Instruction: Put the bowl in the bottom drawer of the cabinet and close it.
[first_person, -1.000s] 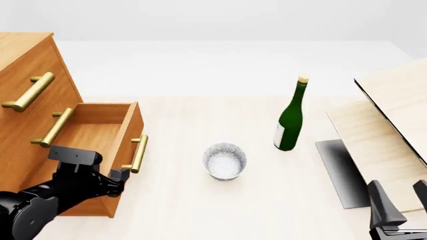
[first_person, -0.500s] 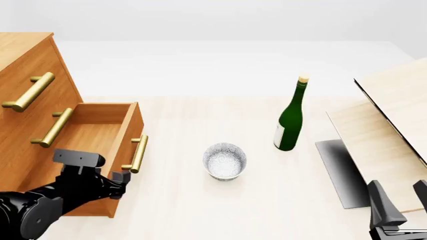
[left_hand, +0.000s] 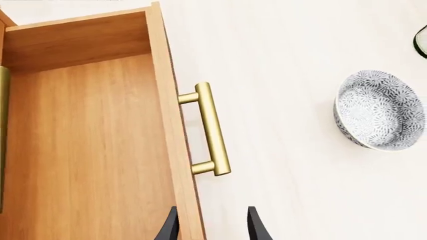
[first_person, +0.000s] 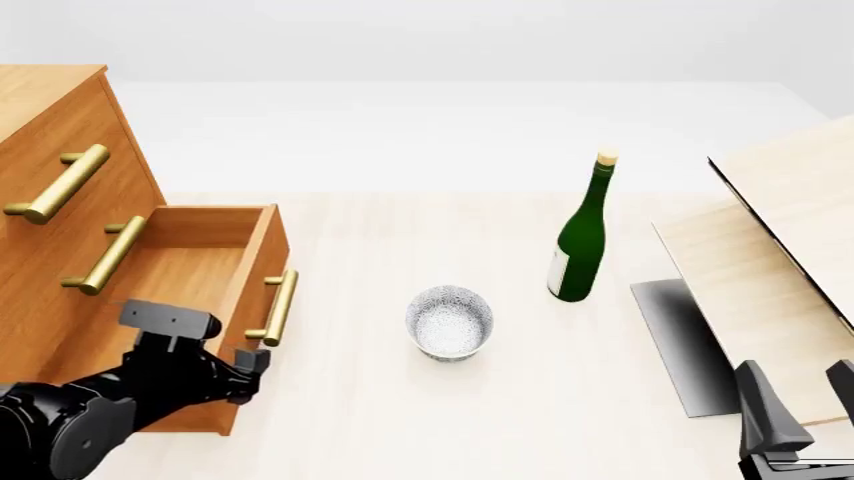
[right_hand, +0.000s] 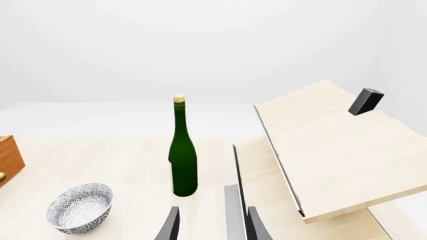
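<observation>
Bottom drawer (first_person: 200, 265) is sitting open, bowl (first_person: 450, 321) mid-table. Left gripper (left_hand: 210, 227), fingers apart near the brass handle (left_hand: 210, 130), should pull the drawer further open; right gripper (right_hand: 210, 225), also parted, is idling.

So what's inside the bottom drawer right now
Nothing visible: the open bottom drawer shows only its bare wooden floor in the left wrist view. The bowl sits outside on the table. The drawer's near end is cut off there, and the left arm hides it from the front.
</observation>
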